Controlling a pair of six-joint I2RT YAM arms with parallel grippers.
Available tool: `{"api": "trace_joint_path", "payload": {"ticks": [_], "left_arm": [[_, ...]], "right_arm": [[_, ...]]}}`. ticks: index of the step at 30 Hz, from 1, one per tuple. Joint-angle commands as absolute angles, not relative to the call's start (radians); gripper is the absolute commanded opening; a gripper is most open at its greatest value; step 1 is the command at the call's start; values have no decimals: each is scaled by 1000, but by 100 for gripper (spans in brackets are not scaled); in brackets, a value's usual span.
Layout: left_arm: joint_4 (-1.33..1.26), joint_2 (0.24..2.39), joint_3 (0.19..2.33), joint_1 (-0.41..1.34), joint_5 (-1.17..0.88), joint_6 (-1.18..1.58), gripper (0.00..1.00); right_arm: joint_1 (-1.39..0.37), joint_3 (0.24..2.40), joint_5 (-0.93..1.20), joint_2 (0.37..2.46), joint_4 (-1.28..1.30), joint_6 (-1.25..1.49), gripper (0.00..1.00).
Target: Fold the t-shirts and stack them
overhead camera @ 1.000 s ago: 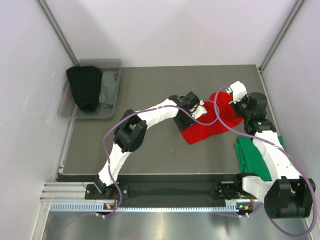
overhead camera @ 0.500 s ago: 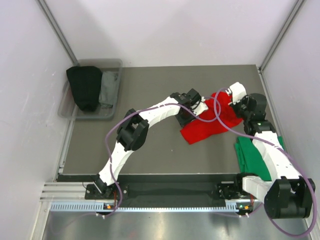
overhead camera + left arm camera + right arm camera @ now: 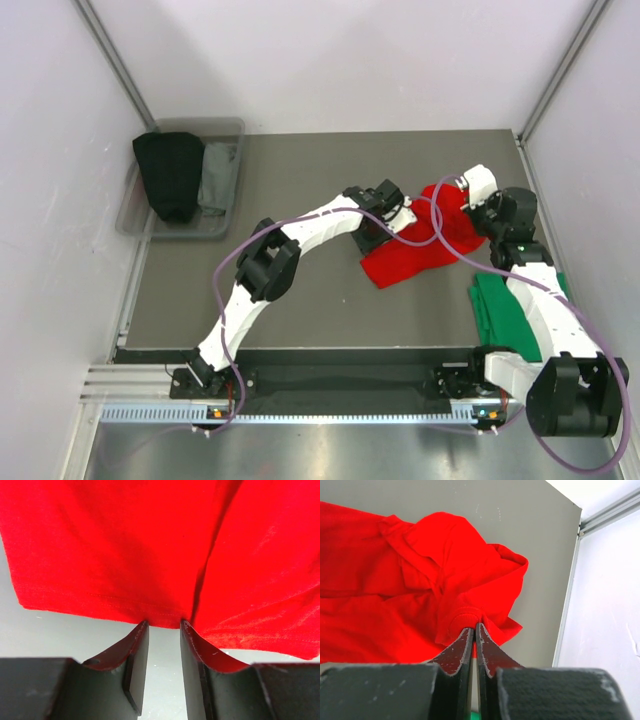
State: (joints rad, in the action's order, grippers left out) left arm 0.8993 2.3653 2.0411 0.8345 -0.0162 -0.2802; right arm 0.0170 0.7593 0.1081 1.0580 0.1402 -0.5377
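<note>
The bright red t-shirt (image 3: 415,250) lies crumpled on the grey table right of centre. In the right wrist view my right gripper (image 3: 475,626) is shut on a thin pinch of the stitched hem of the red t-shirt (image 3: 395,595), with the cloth bunched up at its tips. My left gripper (image 3: 164,625) is open, its fingertips (image 3: 141,630) at the stitched hem of the red t-shirt (image 3: 125,545), and bare table shows in the gap. The emerald green t-shirt (image 3: 505,315) lies folded at the near right, partly under the right arm.
A grey bin (image 3: 228,128) at the back left holds a black cloth (image 3: 168,175) and a grey one. Purple cables loop over both arms. Walls and a metal post (image 3: 560,70) close off the right side.
The right gripper has shifted a little to the right with the red cloth in it. The left gripper has edged slightly along the shirt's left side.
</note>
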Motion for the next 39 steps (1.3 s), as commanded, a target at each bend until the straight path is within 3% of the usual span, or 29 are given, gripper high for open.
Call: {"api": "trace_joint_path", "payload": {"ticks": [1,10,17,26,37,39], "left_arm": [[920,2347,2065,854,-12,-288,37],[925,2370,2069,865,-9,-296,34],[925,2372,2068,865,41,-305,0],[865,2145,1916,845,156,-350,0],[755,1694,1617,752,204,-428,1],[747,1706,1598,753,161,-425,22]], "right_arm": [[29,761,130,1055,86,-523,2],[32,758,135,1057,86,-523,1],[35,758,140,1055,89,-523,1],[37,787,146,1054,117,-522,1],[32,980,247,1057,245,-471,1],[32,988,242,1061,252,-462,1]]}}
